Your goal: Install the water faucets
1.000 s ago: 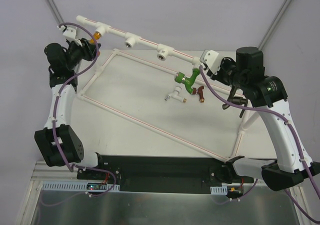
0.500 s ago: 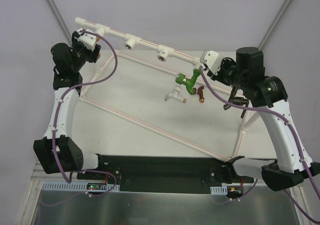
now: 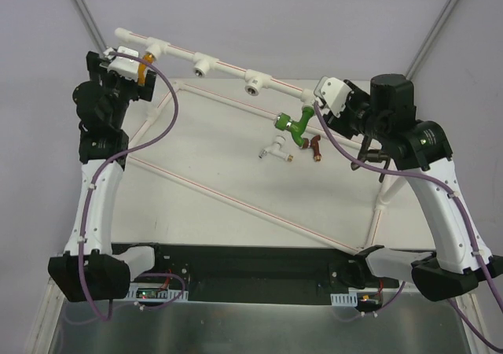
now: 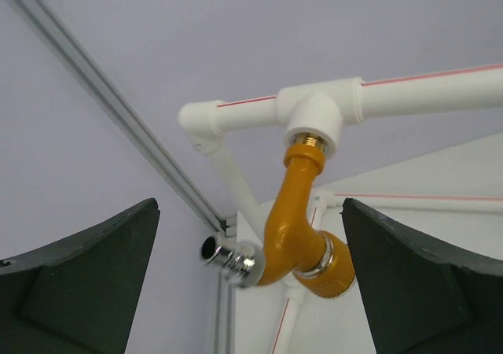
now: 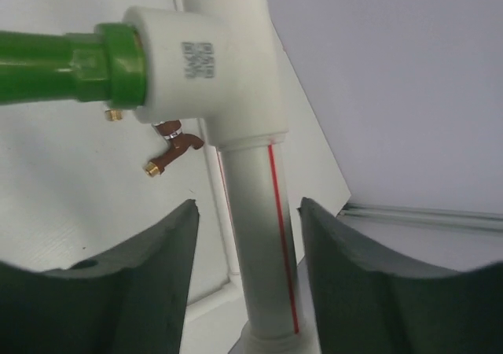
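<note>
While the orange-gold faucet (image 4: 292, 224) hangs by its brass neck from a white tee socket (image 4: 314, 122), its chrome spout points to 9 o'clock in the left wrist view. In the top view it sits at the table's 10 o'clock corner, on the far rail of the pipe frame (image 3: 228, 64).

The left gripper (image 4: 249, 206) stands wide open around it. One dark finger is at 8 o'clock and the other at 4 o'clock of the faucet, and neither touches it.

Along the same rail toward 3 o'clock are two bare sockets (image 3: 203, 68). At the rail's end, the green faucet (image 3: 297, 127) sits with its neck in the last socket. In the right wrist view that green neck enters the white fitting from 9 o'clock.

The right gripper (image 5: 247, 204) straddles the pipe just below this fitting. Its jaws are only narrowly apart, with a thin gap showing on each side of the pipe, so it grips nothing.

The dark red faucet (image 3: 316, 145) lies loose on the table (image 3: 204, 145) at 4 o'clock of the green one. The white faucet (image 3: 275, 148) lies at the green one's 7 o'clock, just beside it. The frame's lower pipes run across the table toward 5 o'clock.
</note>
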Tool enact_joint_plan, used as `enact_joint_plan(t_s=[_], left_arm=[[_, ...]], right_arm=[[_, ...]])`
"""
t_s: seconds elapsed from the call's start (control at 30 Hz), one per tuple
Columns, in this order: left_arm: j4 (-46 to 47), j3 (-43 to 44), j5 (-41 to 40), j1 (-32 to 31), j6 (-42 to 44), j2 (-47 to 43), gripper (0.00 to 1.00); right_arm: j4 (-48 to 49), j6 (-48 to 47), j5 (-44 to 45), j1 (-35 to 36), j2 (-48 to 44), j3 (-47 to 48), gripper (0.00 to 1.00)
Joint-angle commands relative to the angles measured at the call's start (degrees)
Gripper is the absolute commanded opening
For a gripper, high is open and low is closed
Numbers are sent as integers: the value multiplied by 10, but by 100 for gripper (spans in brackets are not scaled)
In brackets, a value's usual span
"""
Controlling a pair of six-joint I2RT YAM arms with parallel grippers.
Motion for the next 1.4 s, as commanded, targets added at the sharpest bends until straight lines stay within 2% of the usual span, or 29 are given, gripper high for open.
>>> enact_joint_plan(t_s=[0.0, 0.03, 0.13, 0.3, 0.37, 0.4, 0.53, 0.7, 0.87, 1.07, 1.37], left_arm=[[-3, 15, -83, 4, -129, -86, 99], [-9, 15, -88, 3, -141, -97, 99], [-18, 2, -92, 3, -173, -148, 99], [31, -63, -84, 3, -167, -266, 99], [56, -86, -90, 3, -163, -299, 99], [60, -90, -101, 3, -163, -325, 99], [72, -103, -131, 3, -170, -377, 99], [89, -138, -144, 3, -134, -433, 99], [73, -153, -240, 3, -125, -454, 99], [68, -178, -236, 3, -92, -483, 99], [56, -192, -241, 3, -64, -522, 99]], right_arm=[[47, 60, -10, 10, -28, 22, 65], [61, 68, -3, 10, -32, 21, 75], [88, 83, 10, 10, -41, 15, 88], [158, 115, 22, 10, -71, -13, 99], [204, 131, 31, 10, -91, -36, 100], [239, 135, 54, 10, -106, -44, 96], [327, 153, 129, 9, -142, -101, 96], [418, 166, 215, 8, -181, -161, 96], [469, 175, 278, 6, -202, -204, 96], [482, 184, 289, 1, -200, -222, 96], [514, 191, 238, 0, -141, -195, 96]])
